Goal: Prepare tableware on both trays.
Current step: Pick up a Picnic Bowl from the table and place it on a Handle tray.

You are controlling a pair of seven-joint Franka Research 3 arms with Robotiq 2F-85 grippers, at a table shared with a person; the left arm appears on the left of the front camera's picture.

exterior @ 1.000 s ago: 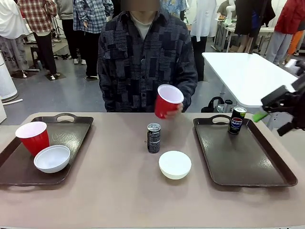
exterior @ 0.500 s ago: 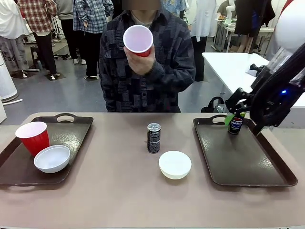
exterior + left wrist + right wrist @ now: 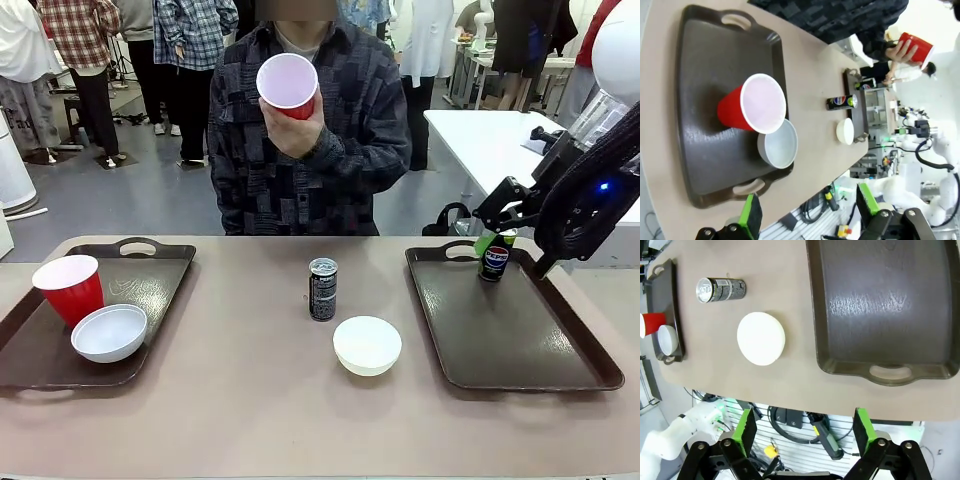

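Observation:
At the far side a person's hand holds a red cup (image 3: 288, 85) up at chest height, mouth toward me. The left tray (image 3: 160, 285) carries a second red cup (image 3: 68, 288) and a white bowl (image 3: 110, 332). On the bare table between the trays stand a dark can (image 3: 322, 288) and another white bowl (image 3: 367, 345). The right tray (image 3: 510, 330) holds a can with a blue label (image 3: 495, 258) at its far end. My right gripper (image 3: 490, 232) hangs open high up, nearer me than that can. My left gripper (image 3: 807, 207) is open, high up short of the left tray (image 3: 705, 70), with nothing between its fingers.
The right wrist view looks down on the right tray (image 3: 885, 305), the middle bowl (image 3: 761, 338) and the dark can (image 3: 720, 289). A white table (image 3: 510, 160) stands behind on the right. People stand farther back. Bare tabletop lies in front of the bowl.
The person lifted the red cup from just above the table to chest height. My right arm swung in from the right edge to high up on the near side of the can on the right tray.

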